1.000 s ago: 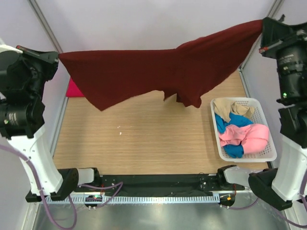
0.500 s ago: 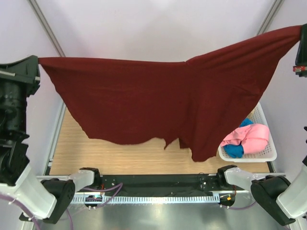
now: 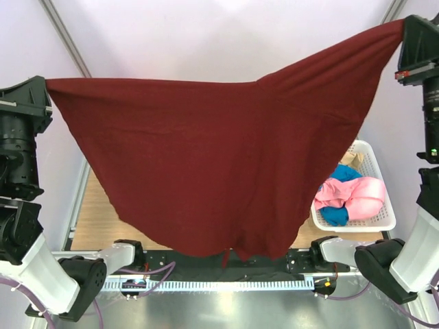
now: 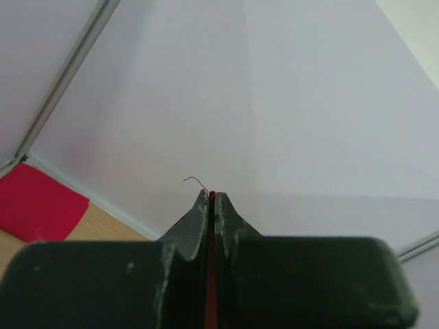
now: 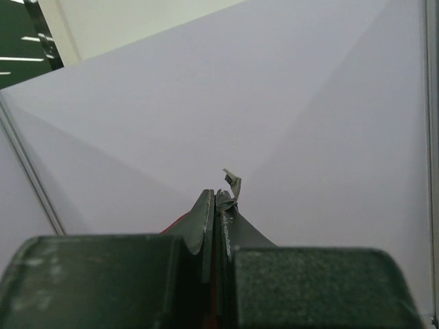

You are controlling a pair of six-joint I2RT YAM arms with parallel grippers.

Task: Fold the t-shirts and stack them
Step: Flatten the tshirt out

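Note:
A dark maroon t-shirt (image 3: 212,157) hangs spread wide in the air, close under the top camera, hiding most of the table. My left gripper (image 3: 45,88) is shut on its left corner; a thin red edge of cloth (image 4: 212,260) shows between the closed jaws. My right gripper (image 3: 405,29) is shut on the shirt's right corner, higher up, and a small scrap of cloth (image 5: 234,185) sticks out past the fingertips. A bright red folded t-shirt (image 4: 38,209) lies flat at the table's far left. Pink (image 3: 357,193), blue (image 3: 335,215) and beige (image 3: 351,160) t-shirts lie in the basket.
The white slatted basket (image 3: 374,223) stands at the right of the wooden table (image 3: 89,219). White enclosure walls with metal corner posts (image 3: 65,34) close in the back and sides. The arms' black base rail (image 3: 206,264) runs along the near edge.
Both arms have lifted the maroon shirt up and toward the camera, stretching it wider. It now hangs lower in the view, its hem reaching the base rail and covering most of the table.

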